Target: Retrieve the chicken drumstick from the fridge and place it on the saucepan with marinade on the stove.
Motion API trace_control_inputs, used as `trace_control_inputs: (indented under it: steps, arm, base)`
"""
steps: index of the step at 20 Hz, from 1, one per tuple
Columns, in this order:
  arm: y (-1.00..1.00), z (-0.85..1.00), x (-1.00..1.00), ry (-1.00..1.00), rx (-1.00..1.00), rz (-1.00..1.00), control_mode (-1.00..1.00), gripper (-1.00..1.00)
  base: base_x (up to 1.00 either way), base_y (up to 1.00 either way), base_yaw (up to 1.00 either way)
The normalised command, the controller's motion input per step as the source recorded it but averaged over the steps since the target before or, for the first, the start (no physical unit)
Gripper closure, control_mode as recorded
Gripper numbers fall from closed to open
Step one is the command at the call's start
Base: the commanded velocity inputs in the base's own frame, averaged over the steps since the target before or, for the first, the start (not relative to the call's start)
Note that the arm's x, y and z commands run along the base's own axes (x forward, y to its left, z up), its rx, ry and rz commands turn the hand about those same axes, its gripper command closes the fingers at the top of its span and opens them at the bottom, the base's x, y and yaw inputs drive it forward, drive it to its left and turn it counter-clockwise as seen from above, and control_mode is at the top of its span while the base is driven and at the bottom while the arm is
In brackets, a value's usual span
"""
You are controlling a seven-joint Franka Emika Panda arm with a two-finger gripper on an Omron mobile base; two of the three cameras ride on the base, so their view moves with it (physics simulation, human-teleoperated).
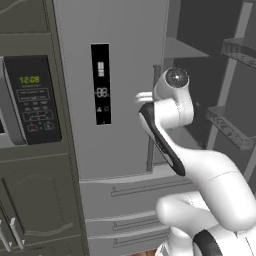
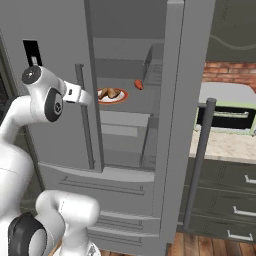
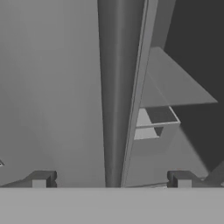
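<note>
So in the right base view the fridge (image 2: 60, 100) has its left door closed and its right door swung wide open. The chicken drumstick (image 2: 111, 93) sits on a red-rimmed plate (image 2: 120, 99) on a shelf, middle of the frame, with a small red-orange item (image 2: 138, 85) just right of it. It looks light, lumpy and probably a bit slick, so a pinch across its thicker middle seems safest. The gripper (image 3: 111, 178) has its jaws spread wide, nothing between them, facing the left door's bar handle (image 3: 116, 87). Open room lies right of that handle; the door edge (image 2: 93, 90) and door-bin shelves (image 2: 152, 70) are what the arm could clip going in.
</note>
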Motion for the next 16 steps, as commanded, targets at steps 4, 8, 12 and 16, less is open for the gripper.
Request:
trace_control_inputs:
  steps: [4, 8, 12, 16]
  arm:
    - [-0.07, -0.16, 0.3, 0.04, 0.0, -0.06, -1.0, -1.0]
    - [-0.11, -0.12, 0.12, 0.0, 0.0, -0.01, -1.0, -1.0]
    - [0.0, -0.08, 0.12, 0.0, 0.0, 0.0, -1.0, -1.0]
    - [0.0, -0.03, 0.19, -0.04, 0.0, 0.0, -1.0, -1.0]
  base:
    - [0.0, 0.0, 0.0]
    - [0.0, 0.0, 0.0]
    - [0.0, 0.0, 0.0]
    - [0.0, 0.0, 0.0]
